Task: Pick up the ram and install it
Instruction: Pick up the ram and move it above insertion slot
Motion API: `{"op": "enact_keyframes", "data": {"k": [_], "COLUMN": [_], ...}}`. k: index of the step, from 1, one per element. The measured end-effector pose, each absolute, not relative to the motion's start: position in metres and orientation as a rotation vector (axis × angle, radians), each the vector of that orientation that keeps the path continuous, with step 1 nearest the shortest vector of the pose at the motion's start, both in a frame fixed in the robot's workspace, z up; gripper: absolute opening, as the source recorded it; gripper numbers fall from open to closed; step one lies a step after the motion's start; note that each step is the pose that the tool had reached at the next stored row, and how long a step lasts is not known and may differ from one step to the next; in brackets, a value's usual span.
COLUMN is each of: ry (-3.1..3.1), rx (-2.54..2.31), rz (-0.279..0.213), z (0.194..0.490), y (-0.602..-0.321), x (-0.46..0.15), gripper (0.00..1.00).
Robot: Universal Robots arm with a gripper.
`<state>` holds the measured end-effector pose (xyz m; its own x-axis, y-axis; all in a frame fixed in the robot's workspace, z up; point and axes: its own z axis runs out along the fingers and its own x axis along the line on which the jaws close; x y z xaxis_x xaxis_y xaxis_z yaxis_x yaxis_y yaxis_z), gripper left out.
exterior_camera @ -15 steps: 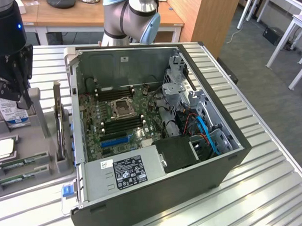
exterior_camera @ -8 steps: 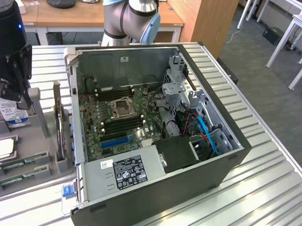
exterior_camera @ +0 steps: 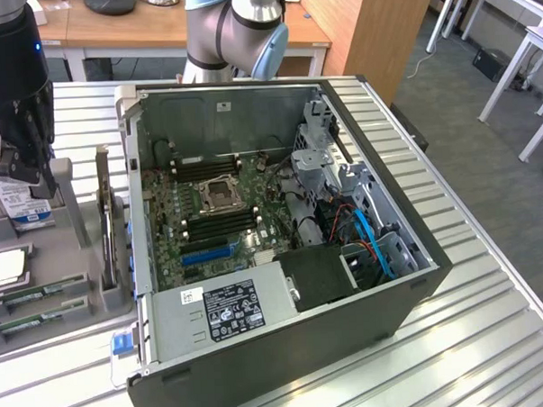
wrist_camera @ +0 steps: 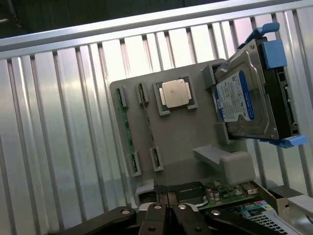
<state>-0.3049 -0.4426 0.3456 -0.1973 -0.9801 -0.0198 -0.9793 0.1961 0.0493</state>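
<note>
Two green ram sticks (exterior_camera: 37,293) lie side by side in the grey holder tray (exterior_camera: 78,307) at the exterior view's left, beside the open computer case (exterior_camera: 282,248). From the wrist view, a ram stick (wrist_camera: 128,132) stands on edge between two grey clips of the tray (wrist_camera: 186,137). My black gripper (exterior_camera: 19,169) hangs above the tray's far end, near the hard drive, and is apart from the sticks. Its fingers (wrist_camera: 155,215) are pressed together with nothing between them. The motherboard's black memory slots (exterior_camera: 220,224) sit on either side of the CPU socket (exterior_camera: 221,189).
The tray also holds a silver hard drive (wrist_camera: 239,98) in a blue bracket, a square CPU chip (wrist_camera: 176,93) and an upright card (exterior_camera: 103,206). The case's walls rise around the motherboard, with a drive cage (exterior_camera: 319,156) and blue cables (exterior_camera: 368,235) inside. Everything rests on a ribbed metal table (exterior_camera: 491,275).
</note>
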Motion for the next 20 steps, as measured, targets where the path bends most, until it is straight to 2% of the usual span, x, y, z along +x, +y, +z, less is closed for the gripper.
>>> {"op": "enact_keyframes", "data": {"k": [9, 10, 11, 12, 14, 15, 20], "ry": [-2.415, -2.415, -2.415, -2.415, -2.415, -2.415, -2.379], "rx": [1.983, 1.983, 1.982, 1.983, 1.983, 1.982, 2.024], "rz": [-0.079, -0.079, -0.079, -0.079, -0.079, -0.079, -0.079], "z": [0.3455, 0.3455, 0.3455, 0.3455, 0.3455, 0.3455, 0.3451], "y": [-0.4426, -0.4426, -0.4426, -0.4426, -0.4425, -0.4426, -0.4426], "x": [-0.3049, -0.3049, -0.3049, -0.3049, -0.3049, -0.3049, -0.3049], "gripper": [0.11, 0.17, 0.17, 0.23, 0.23, 0.30, 0.30]}}
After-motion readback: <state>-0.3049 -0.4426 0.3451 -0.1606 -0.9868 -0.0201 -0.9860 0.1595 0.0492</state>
